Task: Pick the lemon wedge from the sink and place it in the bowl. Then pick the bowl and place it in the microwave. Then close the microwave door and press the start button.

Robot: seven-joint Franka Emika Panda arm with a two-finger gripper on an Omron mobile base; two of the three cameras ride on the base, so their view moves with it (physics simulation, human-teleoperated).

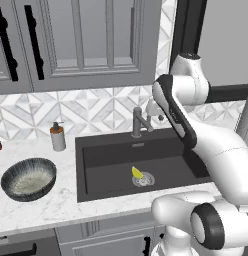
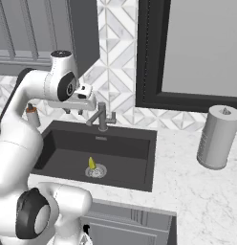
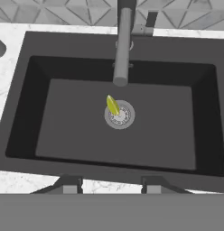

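Below the hand (image 3: pixel 112 187) – fingers apart – lemon wedge (image 3: pixel 112 105) rests on sink (image 3: pixel 177 135) drain.

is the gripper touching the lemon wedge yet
Apart. In the hand view the fingertips sit at the sink's near rim, with bare basin floor between them and the lemon wedge.

Lemon wedge (image 3: pixel 112 105) in sink (image 3: pixel 64 131), on drain (image 3: pixel 120 116)

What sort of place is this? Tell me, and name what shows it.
A kitchen, rendered rather than real: a dark sink with a faucet set in a marble counter, grey cabinets above, and a bowl nearby.
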